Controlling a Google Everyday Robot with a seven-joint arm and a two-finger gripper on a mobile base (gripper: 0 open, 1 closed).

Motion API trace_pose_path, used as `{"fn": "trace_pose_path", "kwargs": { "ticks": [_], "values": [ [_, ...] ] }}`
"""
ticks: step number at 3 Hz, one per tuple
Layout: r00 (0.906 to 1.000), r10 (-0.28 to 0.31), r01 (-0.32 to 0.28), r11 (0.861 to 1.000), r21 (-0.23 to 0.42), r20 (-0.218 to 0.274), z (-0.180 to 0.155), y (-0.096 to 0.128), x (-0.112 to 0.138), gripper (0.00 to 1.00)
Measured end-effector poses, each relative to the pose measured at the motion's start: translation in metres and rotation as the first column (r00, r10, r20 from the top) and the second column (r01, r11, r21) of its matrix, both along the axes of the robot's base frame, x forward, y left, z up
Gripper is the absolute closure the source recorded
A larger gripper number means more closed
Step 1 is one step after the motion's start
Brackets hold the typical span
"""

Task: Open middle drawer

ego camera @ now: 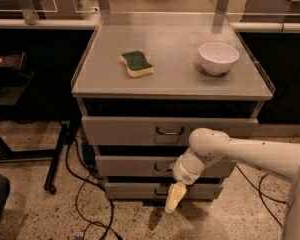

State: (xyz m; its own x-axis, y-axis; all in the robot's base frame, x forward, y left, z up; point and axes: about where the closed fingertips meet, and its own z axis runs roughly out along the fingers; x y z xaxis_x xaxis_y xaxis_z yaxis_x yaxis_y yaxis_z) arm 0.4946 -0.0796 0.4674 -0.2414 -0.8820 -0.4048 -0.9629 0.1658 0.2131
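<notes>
The middle drawer (125, 166) is the grey metal front between the top drawer (120, 130) and the bottom drawer (135, 190) of the metal cart. Its small dark loop handle (162, 169) sits at the centre, partly hidden by my wrist. My gripper (173, 197) hangs pointing down in front of the bottom drawer, just below and slightly right of that handle. My white arm reaches in from the right, across the drawer fronts.
A green and yellow sponge (137, 64) and a white bowl (218, 58) rest on the cart top (175, 79). Black cables (85, 194) trail on the speckled floor to the left of the cart. A dark table leg (57, 159) stands at the left.
</notes>
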Motion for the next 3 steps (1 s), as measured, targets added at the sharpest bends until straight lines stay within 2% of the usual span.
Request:
{"fn": "trace_pose_path", "kwargs": {
  "ticks": [2, 3],
  "values": [
    [0.9954, 0.093, -0.093, 0.995, -0.022, 0.023, -0.005, 0.027, 0.005, 0.00],
    [0.9940, 0.107, -0.106, 0.994, -0.035, 0.021, -0.011, 0.030, 0.011, 0.00]
  ]
}}
